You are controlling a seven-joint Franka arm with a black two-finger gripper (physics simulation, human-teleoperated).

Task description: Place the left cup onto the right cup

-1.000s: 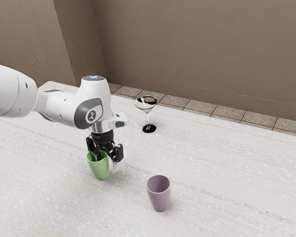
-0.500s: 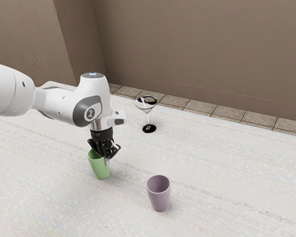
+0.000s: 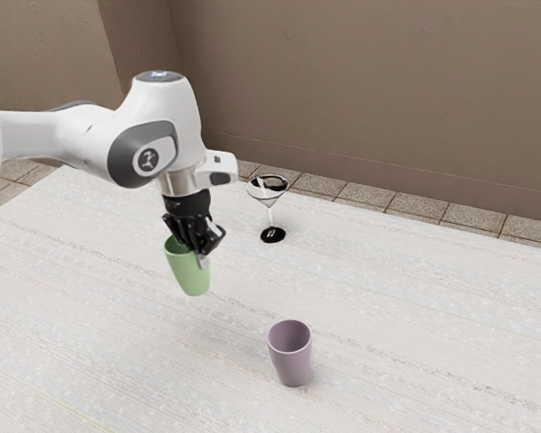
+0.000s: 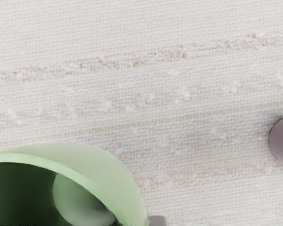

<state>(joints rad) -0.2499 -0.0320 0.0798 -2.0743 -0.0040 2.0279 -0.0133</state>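
— Green cup, from the side?
— Clamped in my jaws, tilted, clear of the surface; purple cup stands lower, toward the exterior view's right
— At the wrist?
— Green cup just under me, purple cup apart

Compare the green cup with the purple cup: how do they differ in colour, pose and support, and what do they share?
Colour: the green cup is pale green, the purple cup mauve.
Support: the green cup hangs above the table, gripped at its rim by the jaws; the purple cup stands on the table.
Pose: the green cup tilts; the purple cup is upright.
Both are handleless, tapered and mouth up.
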